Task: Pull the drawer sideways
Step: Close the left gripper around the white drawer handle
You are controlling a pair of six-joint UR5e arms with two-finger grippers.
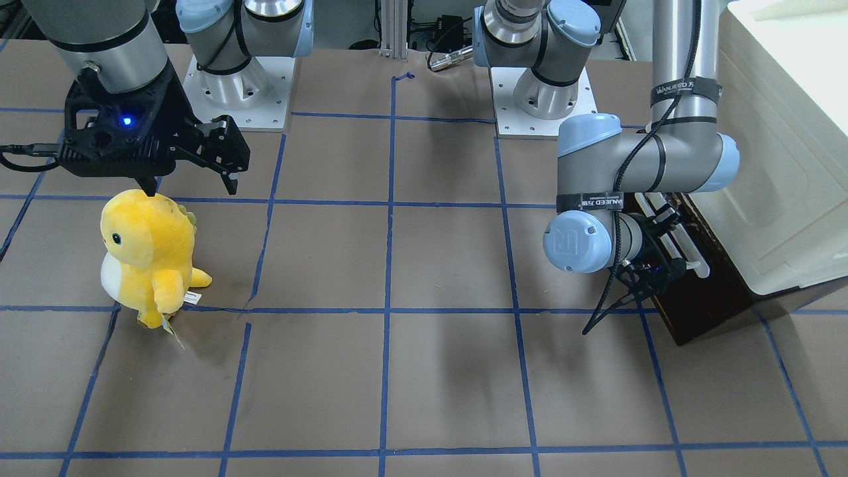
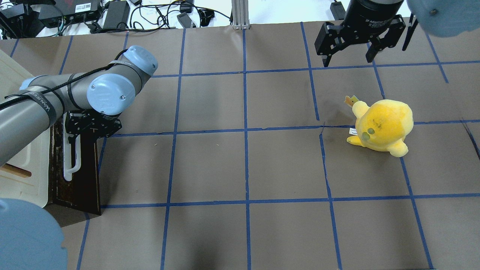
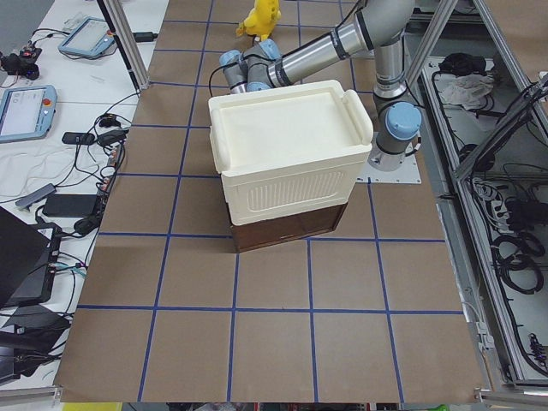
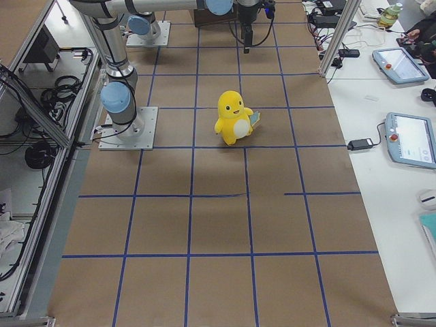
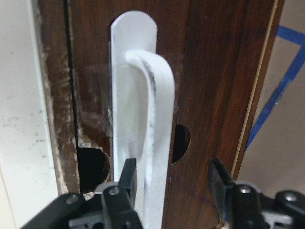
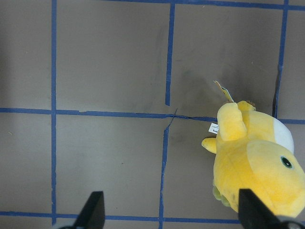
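Observation:
The drawer (image 2: 84,176) has a dark brown wooden front with a long white bar handle (image 2: 70,161). It sits at the bottom of the white cabinet (image 2: 22,176) at the table's left end. My left gripper (image 2: 87,129) is at the handle's far end. In the left wrist view it (image 5: 171,179) is open, with its fingers on either side of the handle (image 5: 150,119). The left finger (image 5: 127,177) is right by the bar and the right one is apart from it. My right gripper (image 2: 348,56) is open and empty, high above the table's far right.
A yellow plush toy (image 2: 382,125) stands on the table's right side, below and near my right gripper (image 1: 192,182). The brown table has a blue tape grid (image 2: 245,131). Cables and power supplies (image 2: 112,15) lie beyond the far edge.

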